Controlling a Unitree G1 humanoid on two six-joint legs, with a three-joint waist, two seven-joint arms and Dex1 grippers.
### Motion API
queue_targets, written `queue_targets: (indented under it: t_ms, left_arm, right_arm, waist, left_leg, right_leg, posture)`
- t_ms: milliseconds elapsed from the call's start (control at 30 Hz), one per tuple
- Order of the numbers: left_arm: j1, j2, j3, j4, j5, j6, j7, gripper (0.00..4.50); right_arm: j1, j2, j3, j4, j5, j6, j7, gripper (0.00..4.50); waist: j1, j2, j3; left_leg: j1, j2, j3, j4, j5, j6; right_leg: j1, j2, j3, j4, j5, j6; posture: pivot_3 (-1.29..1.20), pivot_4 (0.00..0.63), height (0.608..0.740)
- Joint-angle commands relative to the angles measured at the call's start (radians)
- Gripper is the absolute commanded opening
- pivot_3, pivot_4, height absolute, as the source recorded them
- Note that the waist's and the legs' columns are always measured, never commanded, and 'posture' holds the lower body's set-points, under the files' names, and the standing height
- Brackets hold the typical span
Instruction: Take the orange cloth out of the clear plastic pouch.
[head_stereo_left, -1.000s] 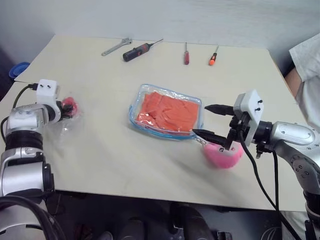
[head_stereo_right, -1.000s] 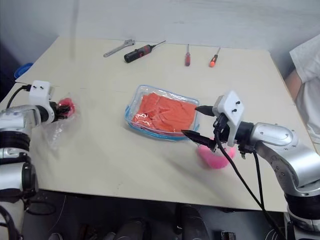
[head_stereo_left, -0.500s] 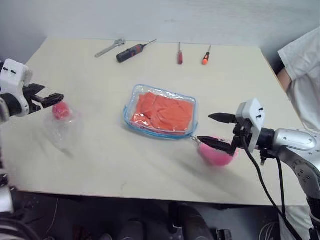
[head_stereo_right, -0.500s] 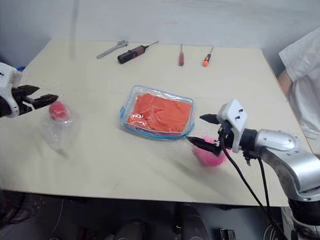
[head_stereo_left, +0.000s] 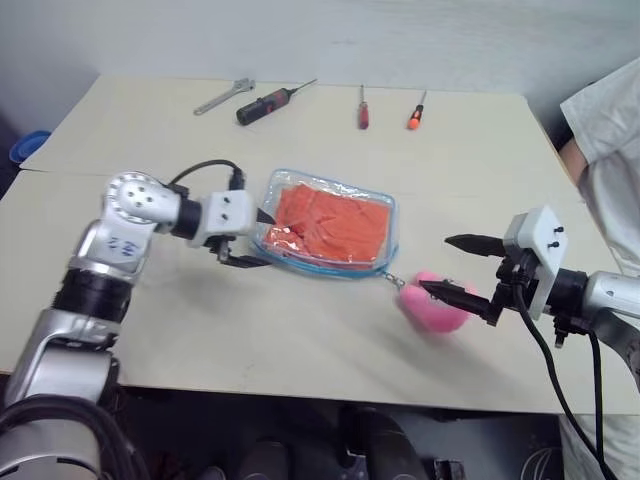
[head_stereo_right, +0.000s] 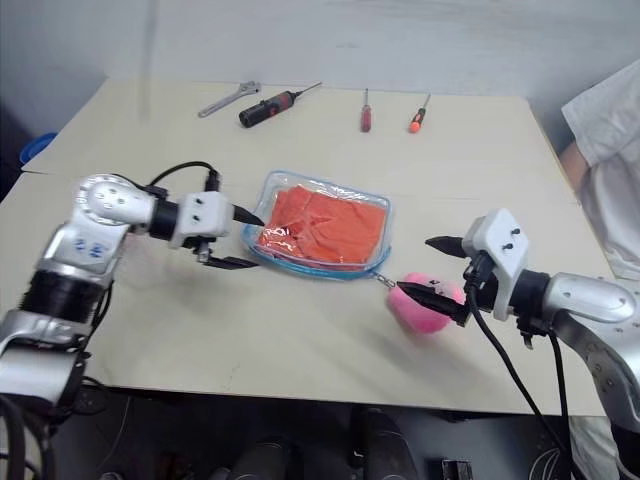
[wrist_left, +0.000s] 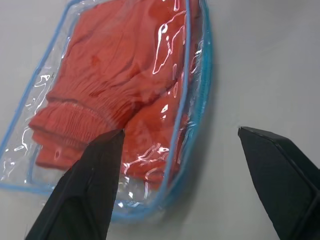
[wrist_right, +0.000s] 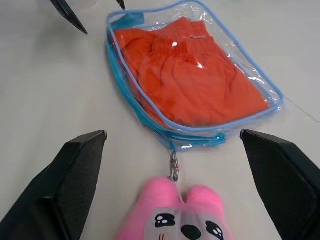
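The clear plastic pouch (head_stereo_left: 268, 225) with light-blue trim lies flat mid-table, the folded orange cloth (head_stereo_left: 330, 222) inside it. A short chain links it to a pink plush bunny charm (head_stereo_left: 440, 303) at its right corner. My left gripper (head_stereo_left: 258, 238) is open at the pouch's left end, one finger over its corner and the other above the table beside it. The left wrist view has the pouch (wrist_left: 197, 85) and the cloth (wrist_left: 115, 85) just past its fingers. My right gripper (head_stereo_left: 438, 264) is open to the right of the pouch, its lower finger at the bunny (wrist_right: 185, 220).
Along the far edge lie a wrench (head_stereo_left: 229, 95), a black-and-red screwdriver (head_stereo_left: 270, 102), a red screwdriver (head_stereo_left: 362, 108) and an orange one (head_stereo_left: 415, 112). A person in white (head_stereo_left: 610, 130) is at the table's right side. A blue object (head_stereo_left: 25, 148) sits beyond the left edge.
My left gripper swung from the table's left side, by a crinkled bag, across to the pouch's left end. The right gripper drew back slightly to the right, staying open.
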Motion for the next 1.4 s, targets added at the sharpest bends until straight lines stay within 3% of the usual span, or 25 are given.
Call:
queue_targets:
  t_ms: [33,267,300,500,600,867,1200,1400]
  left_arm:
    - [-0.063,-0.036,0.0,0.112,0.064,-0.125,0.079,2.37]
    - [-0.028,-0.035,0.017,0.1,0.012,-0.124,-0.039,0.15]
    - [-0.012,-0.031,0.021,0.076,-0.002,-0.107,-0.061,0.07]
    - [0.031,-0.03,0.054,-0.014,-0.034,-0.034,-0.07,0.07]
    - [0.008,-0.031,0.083,0.004,-0.052,-0.009,-0.064,0.63]
    - [-0.048,-0.008,0.048,0.156,0.029,-0.21,-0.088,3.08]
    - [-0.146,-0.093,-0.009,0.409,0.165,-0.383,0.064,3.08]
    - [-0.091,-0.083,0.005,0.34,0.126,-0.375,0.008,1.31]
  right_arm:
    - [0.021,0.001,-0.053,-0.057,0.023,0.008,-0.027,4.5]
    - [0.083,-0.005,-0.087,-0.086,0.026,0.008,-0.046,4.5]
    - [0.087,-0.005,-0.092,-0.086,0.027,0.007,-0.046,4.5]
    - [0.107,-0.014,-0.106,-0.081,0.029,0.005,-0.04,4.5]
    - [0.102,-0.018,-0.106,-0.075,0.033,0.009,-0.04,4.5]
    - [0.121,-0.033,-0.094,-0.083,0.044,0.01,-0.009,4.5]
    - [0.143,-0.025,-0.091,-0.131,0.083,0.026,-0.009,4.5]
    - [0.172,-0.043,-0.114,-0.175,0.132,0.019,0.024,4.5]
  waist:
    - [0.003,0.0,0.0]
    - [0.007,0.0,0.0]
    - [0.006,0.0,0.0]
    - [0.008,0.0,0.0]
    - [0.007,0.0,0.0]
    - [0.008,0.0,0.0]
    - [0.011,0.0,0.0]
    - [0.006,-0.001,0.0]
  left_leg:
    - [0.0,0.0,0.0,0.0,0.0,0.001]
    - [0.0,0.0,-0.003,0.0,-0.001,0.002]
    - [0.001,0.0,-0.004,0.0,-0.001,0.002]
    - [0.001,0.0,-0.006,0.0,-0.001,0.002]
    - [0.001,0.0,-0.006,0.0,-0.001,0.003]
    - [0.002,0.0,-0.006,0.0,-0.001,0.003]
    - [0.001,-0.001,-0.006,0.0,-0.002,0.003]
    - [0.002,0.0,-0.005,0.0,-0.002,0.004]
  right_leg:
    - [0.0,0.0,0.0,0.0,0.0,0.0]
    - [0.0,0.0,0.0,0.0,0.0,0.0]
    - [0.0,0.0,0.0,0.0,0.0,0.0]
    - [0.0,0.0,0.001,0.0,0.0,0.0]
    - [0.0,0.0,0.001,0.0,0.0,0.0]
    - [0.001,0.0,0.001,0.0,0.0,0.0]
    - [0.001,0.0,0.001,-0.001,0.0,0.001]
    - [0.0,0.0,0.001,-0.001,0.001,0.001]
  posture:
    - [0.0,0.15,0.74]
    - [0.0,0.15,0.74]
    - [0.0,0.15,0.74]
    - [0.0,0.15,0.74]
    - [0.0,0.15,0.74]
    - [0.0,0.15,0.74]
    - [0.0,0.15,0.74]
    - [0.0,0.15,0.74]
